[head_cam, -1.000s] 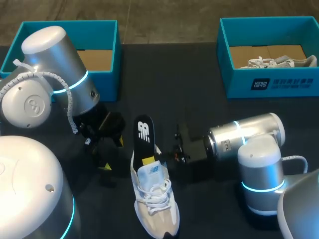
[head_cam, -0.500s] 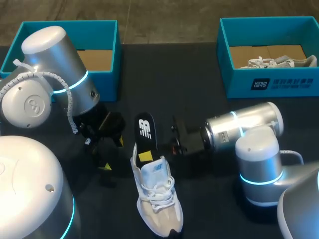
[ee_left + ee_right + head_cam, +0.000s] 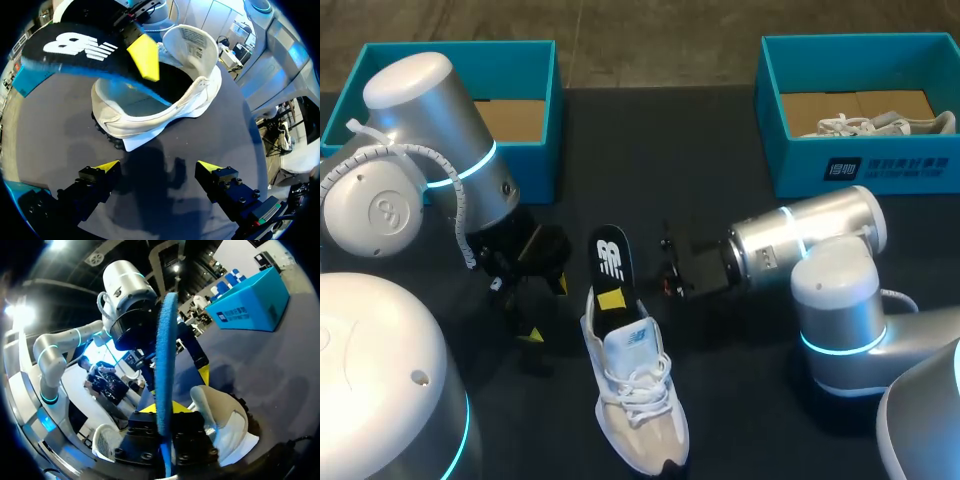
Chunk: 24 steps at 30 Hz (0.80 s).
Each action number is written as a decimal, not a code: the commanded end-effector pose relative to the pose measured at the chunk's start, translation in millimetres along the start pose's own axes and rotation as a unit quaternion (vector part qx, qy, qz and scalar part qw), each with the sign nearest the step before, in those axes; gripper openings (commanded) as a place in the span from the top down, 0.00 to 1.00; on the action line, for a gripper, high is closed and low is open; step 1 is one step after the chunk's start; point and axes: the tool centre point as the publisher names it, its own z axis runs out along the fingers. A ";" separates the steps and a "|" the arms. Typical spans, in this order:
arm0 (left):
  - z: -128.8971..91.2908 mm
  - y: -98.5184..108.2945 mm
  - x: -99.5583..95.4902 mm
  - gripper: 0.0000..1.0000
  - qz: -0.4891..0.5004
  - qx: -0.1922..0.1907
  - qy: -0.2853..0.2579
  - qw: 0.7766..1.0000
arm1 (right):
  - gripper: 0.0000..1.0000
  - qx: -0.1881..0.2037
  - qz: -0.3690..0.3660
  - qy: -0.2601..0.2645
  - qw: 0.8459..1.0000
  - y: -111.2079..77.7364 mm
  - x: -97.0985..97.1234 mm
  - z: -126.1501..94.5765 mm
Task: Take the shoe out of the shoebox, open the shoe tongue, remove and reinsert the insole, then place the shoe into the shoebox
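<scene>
A white and beige shoe [image 3: 632, 400] lies on the dark table, toe toward the front edge. Its black insole [image 3: 609, 262] sticks up out of the opening, far end raised. My right gripper [image 3: 613, 300] comes in from the right and is shut on the insole just above the shoe's collar. In the right wrist view the insole [image 3: 165, 365] shows edge-on, blue, between the fingers, with the shoe [image 3: 222, 425] beside them. My left gripper [image 3: 159, 167] hangs open a little short of the shoe's heel [image 3: 150, 110], holding nothing. In the head view the left gripper [image 3: 542, 305] is left of the shoe.
A blue shoebox [image 3: 535, 60] stands at the back left behind my left arm. A second blue shoebox [image 3: 860, 165] at the back right holds another white shoe [image 3: 880, 124]. Bare dark table lies between the boxes.
My right gripper has shifted along the insole away from the shoe's opening, toward the table's far side, and the right arm has drawn back. The shoe has turned slightly. The left arm kept still.
</scene>
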 end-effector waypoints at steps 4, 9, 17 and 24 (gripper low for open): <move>0.2 1.1 1.7 0.00 0.001 0.001 -0.002 1.000 | 1.00 0.008 0.023 0.011 1.000 -5.7 -11.0 -2.0; 0.2 1.1 1.7 0.00 0.001 0.001 -0.002 1.000 | 1.00 0.012 0.035 0.012 0.999 -15.0 -11.3 0.4; 0.2 1.1 1.7 0.00 0.001 0.001 -0.002 1.000 | 1.00 0.029 0.048 0.002 0.998 -30.1 -2.0 6.8; 0.2 1.1 1.7 0.00 0.001 0.001 -0.002 1.000 | 1.00 0.035 0.054 -0.001 0.998 -38.4 0.9 6.8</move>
